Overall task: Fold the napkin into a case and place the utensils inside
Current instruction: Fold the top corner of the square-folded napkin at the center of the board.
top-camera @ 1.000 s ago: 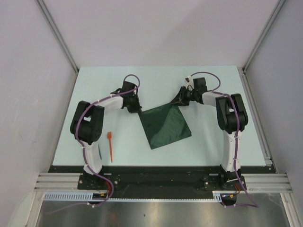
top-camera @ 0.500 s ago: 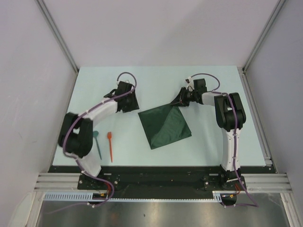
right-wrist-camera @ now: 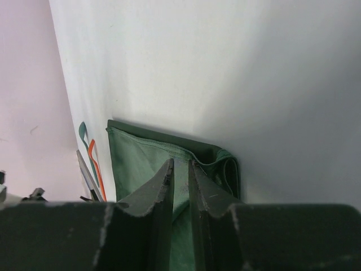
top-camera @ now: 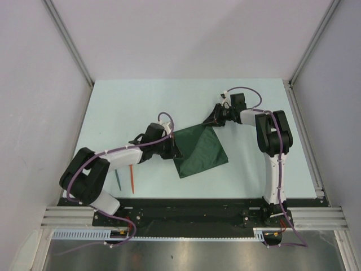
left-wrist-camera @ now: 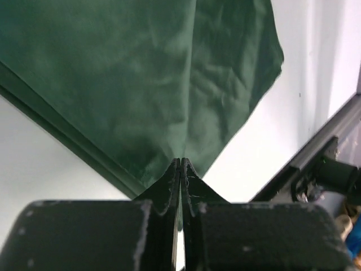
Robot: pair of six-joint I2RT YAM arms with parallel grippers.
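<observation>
The dark green napkin (top-camera: 198, 151) lies as a tilted square in the middle of the table, with a crease running from its far corner. My right gripper (top-camera: 212, 121) is shut on that far corner, and green cloth (right-wrist-camera: 135, 158) shows between its fingers (right-wrist-camera: 168, 176). My left gripper (top-camera: 172, 149) is shut on nothing, its tips meeting just above the napkin's left part. The utensils lie left of the napkin near the left arm: the orange-red one (top-camera: 131, 176) and the teal one (top-camera: 117, 180), both also in the right wrist view (right-wrist-camera: 95, 164).
The pale table (top-camera: 141, 101) is bounded by white walls on three sides. A metal rail (top-camera: 192, 217) with both arm bases runs along the near edge. The left forearm (top-camera: 121, 155) crosses above the utensils.
My left gripper left the napkin's far-left corner, opened, swung nearer along the left edge and shut above the cloth. The right gripper kept its hold on the far corner.
</observation>
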